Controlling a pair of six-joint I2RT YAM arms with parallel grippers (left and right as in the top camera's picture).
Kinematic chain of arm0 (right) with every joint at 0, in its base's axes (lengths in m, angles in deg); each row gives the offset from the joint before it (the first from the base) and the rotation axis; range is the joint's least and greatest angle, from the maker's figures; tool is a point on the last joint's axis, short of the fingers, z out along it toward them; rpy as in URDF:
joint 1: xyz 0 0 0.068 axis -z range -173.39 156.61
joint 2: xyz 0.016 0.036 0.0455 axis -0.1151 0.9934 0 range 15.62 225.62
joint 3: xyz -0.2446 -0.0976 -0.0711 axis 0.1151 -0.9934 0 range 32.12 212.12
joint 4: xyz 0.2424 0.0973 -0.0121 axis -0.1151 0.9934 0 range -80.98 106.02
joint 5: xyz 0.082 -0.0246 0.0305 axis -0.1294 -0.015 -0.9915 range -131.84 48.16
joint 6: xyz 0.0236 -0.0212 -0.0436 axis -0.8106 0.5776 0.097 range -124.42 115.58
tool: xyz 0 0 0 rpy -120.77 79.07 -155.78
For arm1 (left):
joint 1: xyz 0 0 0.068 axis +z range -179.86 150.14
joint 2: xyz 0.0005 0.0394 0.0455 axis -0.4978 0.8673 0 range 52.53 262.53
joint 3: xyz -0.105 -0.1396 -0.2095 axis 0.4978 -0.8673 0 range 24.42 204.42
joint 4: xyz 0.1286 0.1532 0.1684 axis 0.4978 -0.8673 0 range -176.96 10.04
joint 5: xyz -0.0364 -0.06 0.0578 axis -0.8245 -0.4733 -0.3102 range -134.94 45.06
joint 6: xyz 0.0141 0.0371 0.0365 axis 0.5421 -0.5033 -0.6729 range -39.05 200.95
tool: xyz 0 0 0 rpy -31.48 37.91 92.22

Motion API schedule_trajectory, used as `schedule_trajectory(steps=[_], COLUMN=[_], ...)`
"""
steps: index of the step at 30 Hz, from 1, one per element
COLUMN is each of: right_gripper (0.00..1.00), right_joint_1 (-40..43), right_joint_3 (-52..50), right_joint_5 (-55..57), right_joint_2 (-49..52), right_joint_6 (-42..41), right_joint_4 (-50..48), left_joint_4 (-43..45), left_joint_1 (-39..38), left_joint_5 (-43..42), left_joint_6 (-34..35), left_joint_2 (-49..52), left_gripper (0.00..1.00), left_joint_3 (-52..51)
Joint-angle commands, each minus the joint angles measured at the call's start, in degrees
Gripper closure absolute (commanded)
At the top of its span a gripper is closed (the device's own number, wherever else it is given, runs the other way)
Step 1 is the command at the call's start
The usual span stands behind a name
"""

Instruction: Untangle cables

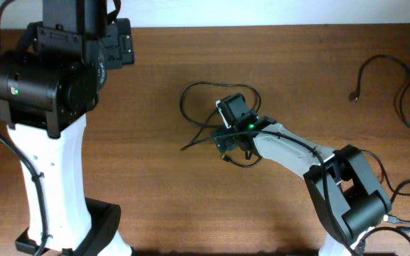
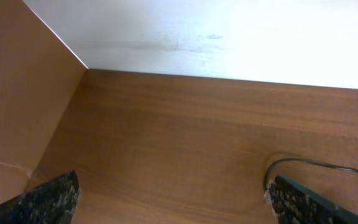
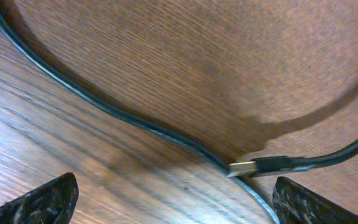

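The right hand (image 3: 179,208) hangs low over the middle of the desk (image 1: 155,192), spread wide and gripping nothing. In its wrist view the two dark fingers (image 3: 42,202) sit at the bottom corners, with only wood and cord between them. Beneath it lies the looped cable (image 1: 212,84), a thin black cord curled over itself in a loose ring. My own arm cable runs out to the left of the hand. In the wrist view a stretch of cord sweeps from the upper left down toward the bottom right. A gold-tipped plug (image 3: 244,167) lies flat on the desk, its tip touching or just beside that stretch, and its own cord leads away to the right. Whether the plug belongs to the same cord, I cannot tell.

The second cable (image 1: 386,57) lies well apart, near the right edge of the desk. It is bent into an open arch, with a small plug end (image 1: 354,95) pointing toward the middle.

The left hand (image 2: 176,208) is at the far side of the desk near the white wall (image 2: 229,31), likewise open and empty. A loop of thin black cord (image 2: 328,165) shows just above one of its fingers; which cable it is cannot be told.
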Motion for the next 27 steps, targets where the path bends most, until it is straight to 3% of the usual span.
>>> schedule_trajectory(steps=[1,3,4,8,10,13,15,17,18,19,21,24,27], right_gripper=[0.01,0.01,0.01,0.01,0.01,0.0,0.53,0.55,0.33,0.19,0.19,0.19,0.19], right_joint_1=[2.1,6.9,10.1,15.8,15.8,15.8,15.8,15.8,15.8,15.8,15.8,15.8,15.8], right_joint_3=[0.7,0.7,0.7,0.7,0.7,0.6,0.0,0.0,0.0,0.0,0.0,0.0,-0.3], right_joint_5=[7.0,5.4,-0.5,-28.4,-32.9,-33.0,-32.6,-32.6,-32.6,-32.6,-31.1,-29.2,-20.2], right_joint_2=[0.4,0.4,0.4,0.4,0.4,0.4,0.4,0.4,0.4,0.4,0.4,0.4,0.4], right_joint_6=[7.7,7.6,9.5,26.9,36.0,36.8,36.8,36.8,36.8,35.9,27.8,23.7,19.1], right_joint_4=[3.5,6.1,7.7,14.6,21.6,22.7,22.1,21.9,21.8,21.3,16.6,13.4,13.1], left_joint_4=[-0.2,-0.3,-0.3,-0.3,-0.3,-0.3,-1.1,-1.1,-1.1,-1.1,-1.1,-1.1,-1.2], left_joint_1=[0.3,0.3,0.3,0.3,0.3,0.3,0.3,0.3,0.3,0.3,0.3,0.3,0.3], left_joint_5=[-1.3,-1.3,-1.3,-1.3,-1.3,-1.7,-1.7,-1.7,-1.7,-1.7,-1.7,-1.7,-2.2], left_joint_6=[-0.5,-0.5,-0.5,-0.5,-0.5,-0.5,-0.5,-0.5,-0.5,-0.5,-0.5,-0.5,-0.5], left_joint_2=[-0.1,-0.1,-0.1,-0.1,-0.1,-0.1,-0.1,-0.1,-0.1,-0.1,-0.1,-0.1,-0.1], left_gripper=[0.01,0.01,0.01,0.01,0.01,0.01,0.01,0.01,0.01,0.01,0.01,0.01,0.01], left_joint_3=[0.3,0.3,0.3,0.3,0.3,0.3,0.3,0.3,0.3,0.3,0.3,0.3,0.3])
